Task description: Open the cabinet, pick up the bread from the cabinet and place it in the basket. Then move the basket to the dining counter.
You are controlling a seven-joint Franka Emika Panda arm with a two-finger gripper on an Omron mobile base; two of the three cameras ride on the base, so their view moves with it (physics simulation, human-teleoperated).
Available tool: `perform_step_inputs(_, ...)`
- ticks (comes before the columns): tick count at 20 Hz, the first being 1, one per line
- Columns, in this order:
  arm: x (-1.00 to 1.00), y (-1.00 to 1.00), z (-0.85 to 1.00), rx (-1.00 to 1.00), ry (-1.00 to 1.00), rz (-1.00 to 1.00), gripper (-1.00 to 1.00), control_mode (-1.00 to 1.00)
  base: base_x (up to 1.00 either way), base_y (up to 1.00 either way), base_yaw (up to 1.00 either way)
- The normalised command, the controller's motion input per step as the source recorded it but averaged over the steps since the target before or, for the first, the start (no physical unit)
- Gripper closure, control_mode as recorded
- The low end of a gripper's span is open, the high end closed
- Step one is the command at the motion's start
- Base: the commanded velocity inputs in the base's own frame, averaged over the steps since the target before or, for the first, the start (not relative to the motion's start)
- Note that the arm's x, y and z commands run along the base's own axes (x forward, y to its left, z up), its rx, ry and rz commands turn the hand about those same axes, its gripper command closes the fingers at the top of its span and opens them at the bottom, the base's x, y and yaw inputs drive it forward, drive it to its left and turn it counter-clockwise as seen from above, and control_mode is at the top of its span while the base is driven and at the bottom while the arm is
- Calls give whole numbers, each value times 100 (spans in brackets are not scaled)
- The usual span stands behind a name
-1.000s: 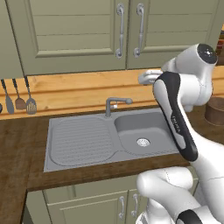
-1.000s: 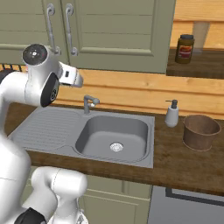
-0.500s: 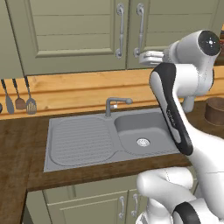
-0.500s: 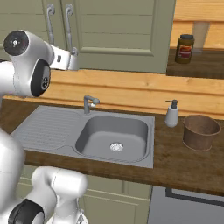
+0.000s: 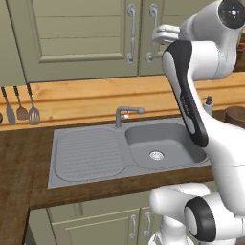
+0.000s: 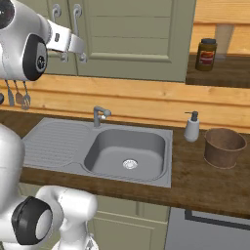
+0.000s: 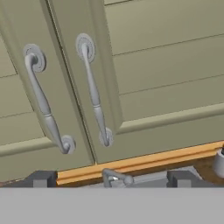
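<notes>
The sage-green cabinet hangs above the sink with both doors closed. The bread is hidden behind them. My gripper is raised in front of the right door's silver handle, open and holding nothing, a short way off it. The left door's handle is just beside. The brown woven basket stands on the worktop right of the sink. The dining counter is out of view.
A steel sink with a faucet lies below the hand. A soap bottle stands beside the basket. A dark jar sits on a shelf at the right. Utensils hang at the left.
The arm has lifted the hand from just above faucet height up to the cabinet handles. The jaws have stayed open. Doors and basket have not moved.
</notes>
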Motion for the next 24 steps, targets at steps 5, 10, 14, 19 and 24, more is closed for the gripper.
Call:
perform_step_inputs(5,27,0,10,2,-9,0,-100,-100,0,0,0)
perform_step_inputs(10,57,22,0,4,-3,0,-100,-100,0,0,0)
perform_step_inputs(14,60,8,0,7,-1,1,-100,-100,0,0,0)
perform_step_inputs(19,5,0,0,1,-2,1,-100,-100,0,0,0)
perform_step_inputs(24,28,0,-11,0,0,0,-100,-100,0,0,0)
